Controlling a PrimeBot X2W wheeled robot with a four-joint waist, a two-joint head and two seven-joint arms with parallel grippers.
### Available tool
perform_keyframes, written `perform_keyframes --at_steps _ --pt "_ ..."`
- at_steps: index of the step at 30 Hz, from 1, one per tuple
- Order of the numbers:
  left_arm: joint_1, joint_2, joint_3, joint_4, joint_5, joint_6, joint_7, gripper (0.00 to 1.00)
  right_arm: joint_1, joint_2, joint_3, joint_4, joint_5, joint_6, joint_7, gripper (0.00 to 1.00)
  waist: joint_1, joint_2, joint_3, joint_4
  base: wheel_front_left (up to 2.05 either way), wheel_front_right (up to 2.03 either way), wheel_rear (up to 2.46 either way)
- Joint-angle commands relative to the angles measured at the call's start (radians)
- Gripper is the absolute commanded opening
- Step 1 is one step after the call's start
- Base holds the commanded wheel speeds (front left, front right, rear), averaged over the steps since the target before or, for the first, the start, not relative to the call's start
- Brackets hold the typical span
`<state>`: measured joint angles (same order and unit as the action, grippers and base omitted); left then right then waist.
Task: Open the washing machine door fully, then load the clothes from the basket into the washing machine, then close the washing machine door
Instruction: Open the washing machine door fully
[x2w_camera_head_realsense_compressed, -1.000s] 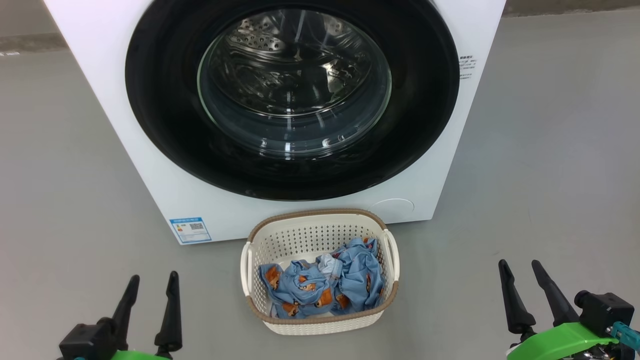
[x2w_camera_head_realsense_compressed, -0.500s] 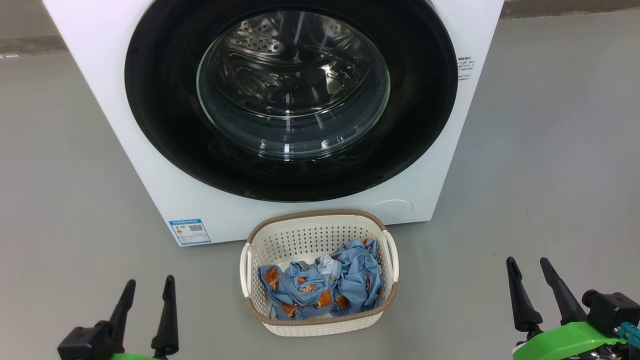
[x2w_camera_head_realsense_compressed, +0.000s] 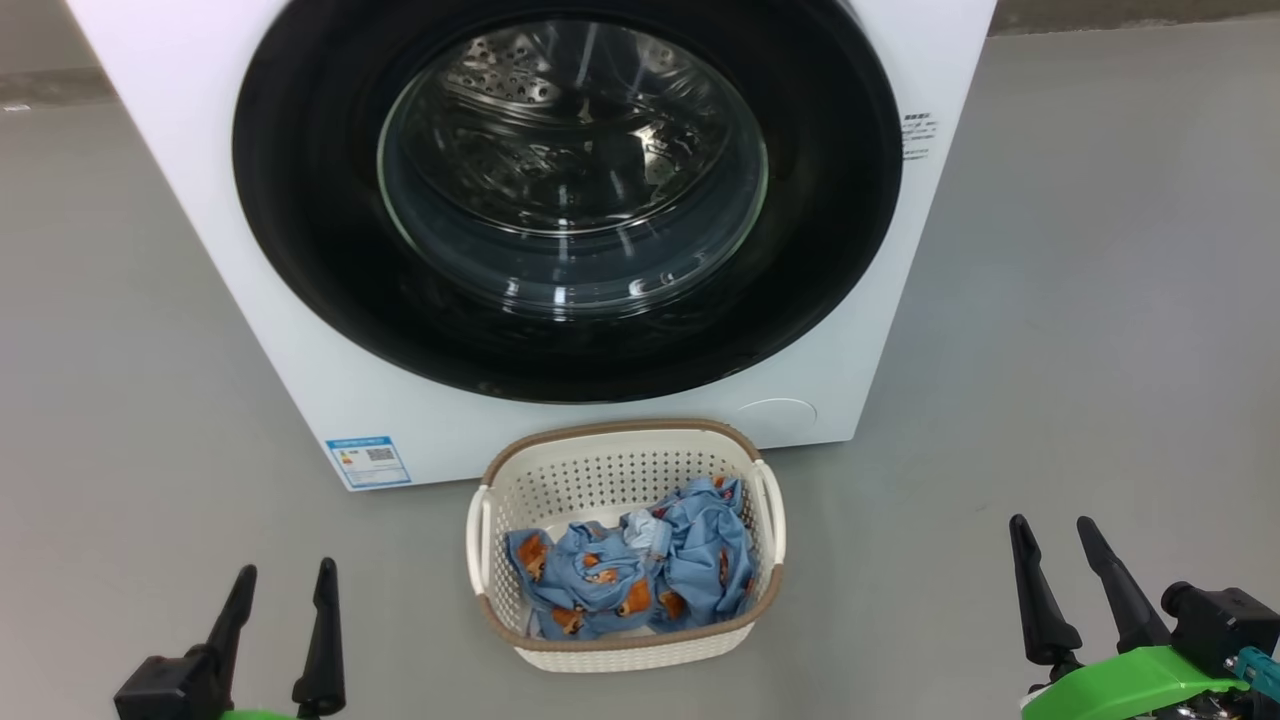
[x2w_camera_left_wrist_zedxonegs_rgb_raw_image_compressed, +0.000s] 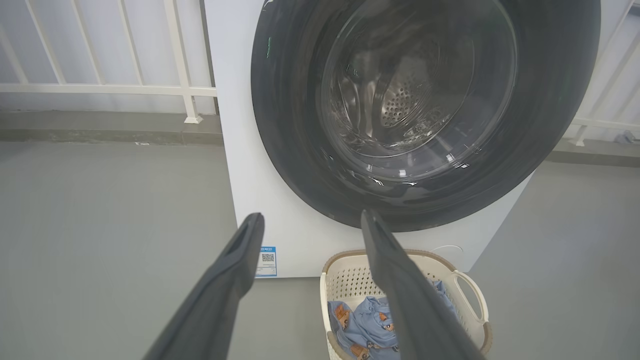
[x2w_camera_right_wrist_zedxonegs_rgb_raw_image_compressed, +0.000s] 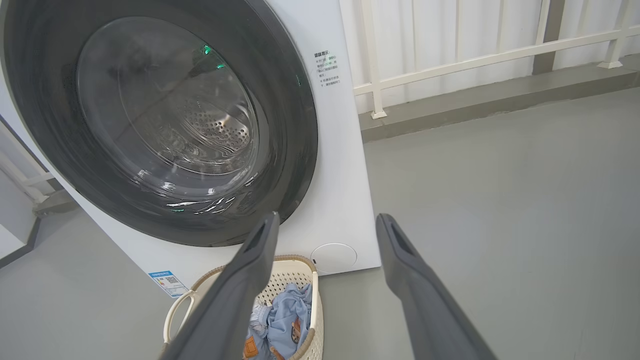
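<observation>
**The washing machine door (x2w_camera_head_realsense_compressed: 568, 200): slightly ajar, slick, no handle in sight**

It sits slightly ajar, one side standing off the front of the washing machine (x2w_camera_head_realsense_compressed: 350, 410), which stands on the grey floor (x2w_camera_head_realsense_compressed: 1050, 350). It is a large stiff disc: a wide glossy black rim (x2w_camera_head_realsense_compressed: 310, 220) around a bulging clear glass window (x2w_camera_head_realsense_compressed: 600, 260), with the perforated steel drum (x2w_camera_head_realsense_compressed: 560, 100) visible behind. I judge it rigid and fairly heavy, swinging on a hinge, and its polished face would be slippery under hard fingers. No handle or recess shows (which side opens, I cannot tell), so the likely hold is behind the rim's outer edge.

The basket (x2w_camera_head_realsense_compressed: 600, 478), cream perforated plastic with a brown woven-look band, stands on the floor just beside the machine's front base, below the door. The clothes (x2w_camera_head_realsense_compressed: 640, 585) inside are soft blue printed fabric, crumpled, light and limp.

The left claw (x2w_camera_head_realsense_compressed: 285, 568) and right claw (x2w_camera_head_realsense_compressed: 1049, 522) hover low on either side of the basket, well apart from it, fingers spread and empty.
</observation>
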<state>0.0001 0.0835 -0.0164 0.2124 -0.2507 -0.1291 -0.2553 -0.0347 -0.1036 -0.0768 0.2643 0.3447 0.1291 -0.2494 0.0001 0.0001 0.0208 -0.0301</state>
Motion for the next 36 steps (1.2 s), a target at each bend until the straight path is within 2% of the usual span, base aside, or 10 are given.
perform_keyframes --at_steps 1,21,25,36 --pt "-0.034 0.01 0.036 -0.021 0.01 -0.002 -0.006 1.0 -0.008 -0.014 0.02 -0.028 -0.014 0.002 -0.012 1.0 -0.0001 -0.0001 0.001 0.001 0.85 0.85 -1.69" --pt "-0.031 0.015 0.038 -0.032 0.009 -0.002 -0.006 1.0 -0.009 -0.011 0.022 -0.027 -0.01 0.002 -0.012 1.0 -0.0001 -0.0001 0.002 0.004 1.19 1.19 -2.39" --pt "-0.031 0.01 0.039 -0.045 -0.045 -0.002 -0.006 1.0 -0.01 -0.011 0.022 -0.026 -0.009 0.002 -0.012 1.0 -0.0001 -0.0001 0.001 0.002 1.12 1.12 -2.25" --pt "-0.025 0.016 0.023 -0.054 -0.037 -0.002 -0.006 1.0 -0.008 -0.009 0.018 -0.024 -0.004 0.002 -0.012 1.0 -0.0001 -0.0001 -0.001 0.005 0.53 0.53 -1.07"
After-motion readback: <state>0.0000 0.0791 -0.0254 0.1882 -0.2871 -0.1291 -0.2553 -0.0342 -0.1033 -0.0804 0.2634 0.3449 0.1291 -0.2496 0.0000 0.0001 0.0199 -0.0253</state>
